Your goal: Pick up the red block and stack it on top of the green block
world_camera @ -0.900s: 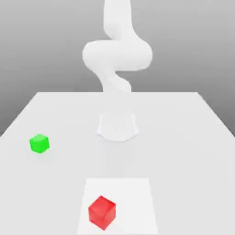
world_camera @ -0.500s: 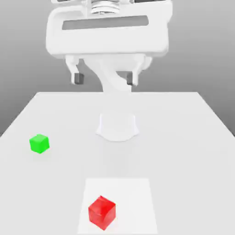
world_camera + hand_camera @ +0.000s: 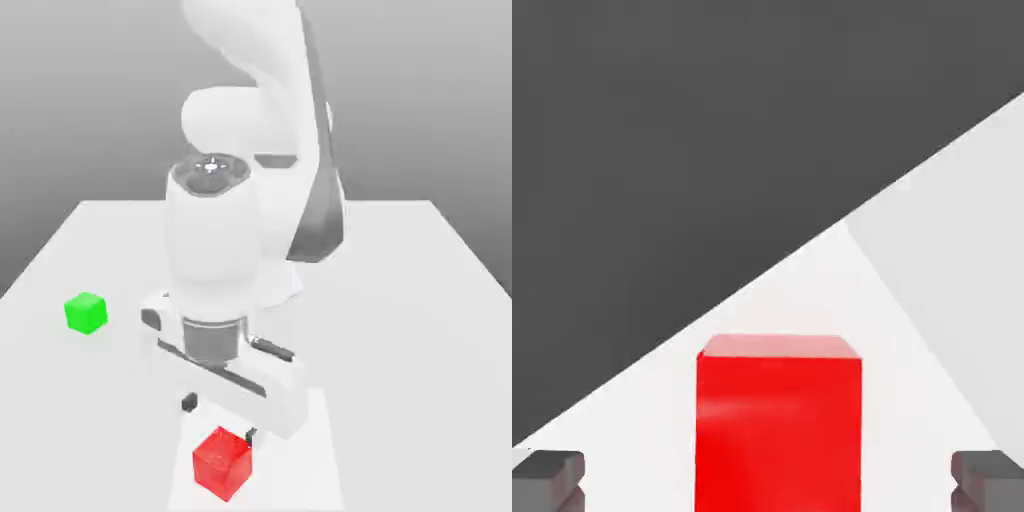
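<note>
The red block sits on the table near the front edge, and it looms close in the hand view. My gripper hangs just above it, open, its two dark fingertips spread wider than the cube. In the hand view the gripper has one fingertip on each side of the block, with clear gaps and no contact. The green block rests on the table at the exterior view's left, well away from the gripper.
The white table carries a lighter square patch under the red block. My arm's bulky white links stand over the table's middle. In the hand view the table edge runs diagonally against dark background.
The hand has come down from high above the table's back to just over the red block and has turned at an angle. Both blocks stay where they were.
</note>
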Robot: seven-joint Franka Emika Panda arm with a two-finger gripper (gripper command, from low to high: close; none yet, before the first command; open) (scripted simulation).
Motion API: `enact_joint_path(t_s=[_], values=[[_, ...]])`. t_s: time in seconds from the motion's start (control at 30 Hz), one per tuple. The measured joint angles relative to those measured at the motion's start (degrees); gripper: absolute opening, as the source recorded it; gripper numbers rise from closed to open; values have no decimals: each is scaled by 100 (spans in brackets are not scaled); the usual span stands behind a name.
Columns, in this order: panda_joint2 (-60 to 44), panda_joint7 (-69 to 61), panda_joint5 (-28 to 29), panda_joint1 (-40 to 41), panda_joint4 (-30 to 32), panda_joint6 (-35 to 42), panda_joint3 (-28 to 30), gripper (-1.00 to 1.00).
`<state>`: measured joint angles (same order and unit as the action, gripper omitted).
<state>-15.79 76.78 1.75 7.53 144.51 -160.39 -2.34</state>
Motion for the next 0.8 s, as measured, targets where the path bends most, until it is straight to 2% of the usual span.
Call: enact_joint_path(t_s=[0.03,0.07,0.3,0.5,0.63,0.8], values=[[-208,21,25,-18,-29,-174,23,0],[-386,37,43,-33,-55,-324,42,-100],[-417,52,59,-32,-59,-356,43,-100],[642,5,18,112,167,476,103,-100],[1246,247,468,964,623,601,809,-100],[1980,493,962,2260,1226,700,1295,-100]])
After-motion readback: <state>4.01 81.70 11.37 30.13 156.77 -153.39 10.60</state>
